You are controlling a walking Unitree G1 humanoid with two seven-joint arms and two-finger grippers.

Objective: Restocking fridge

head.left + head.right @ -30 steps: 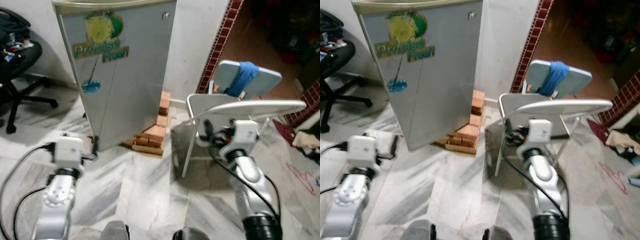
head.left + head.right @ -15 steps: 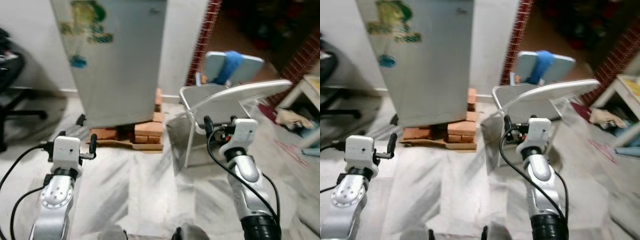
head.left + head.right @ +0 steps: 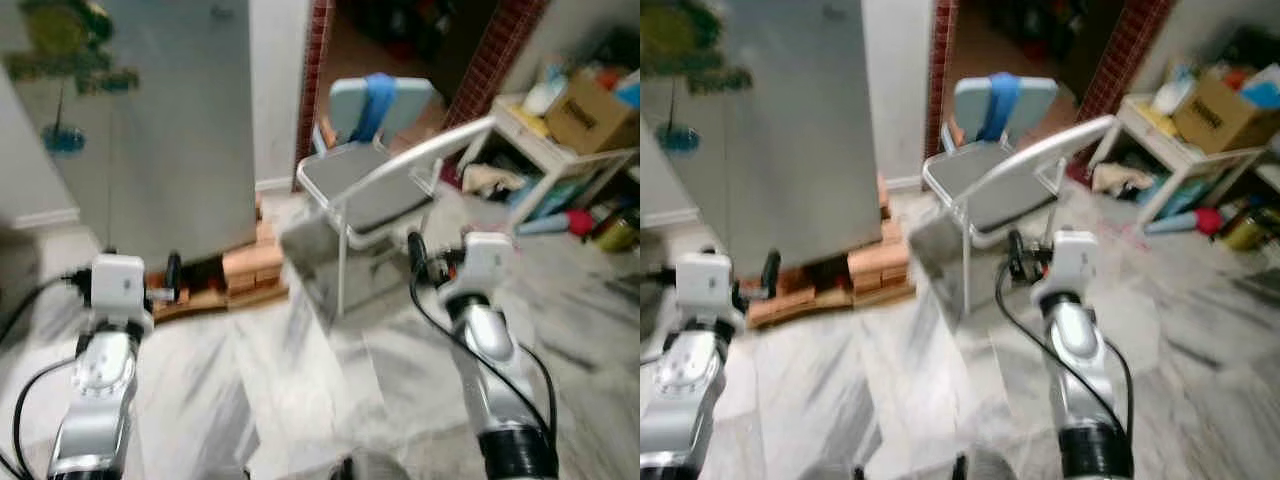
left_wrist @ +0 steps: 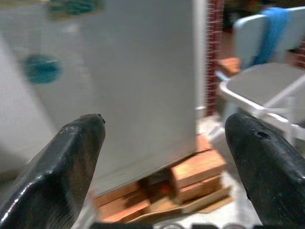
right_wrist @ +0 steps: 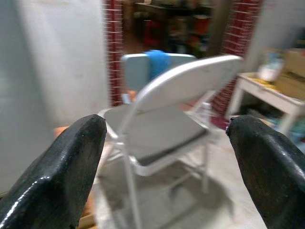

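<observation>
The grey fridge (image 3: 150, 150) stands at the left with its door shut, a green and yellow sticker (image 3: 60, 30) on the front, raised on bricks (image 3: 250, 265). My left gripper (image 3: 125, 270) is held low in front of it, apart from it, open and empty; in the left wrist view its fingers (image 4: 71, 157) frame the fridge (image 4: 138, 81). My right gripper (image 3: 465, 250) is open and empty, just short of a grey folding chair (image 3: 365, 190), which shows between its fingers (image 5: 71, 157) in the right wrist view. The picture is blurred.
Behind the folding chair stands a pale blue chair (image 3: 375, 100) with a blue cloth draped over it, before a dark doorway with brick posts. A white shelf table (image 3: 545, 150) at the right holds a cardboard box (image 3: 590, 105), with clutter under it. The floor is grey marble.
The whole view has swung to the right: fridge and chairs have slid left and the shelf table has come in at the right. Both grippers stay open and have turned with the view.
</observation>
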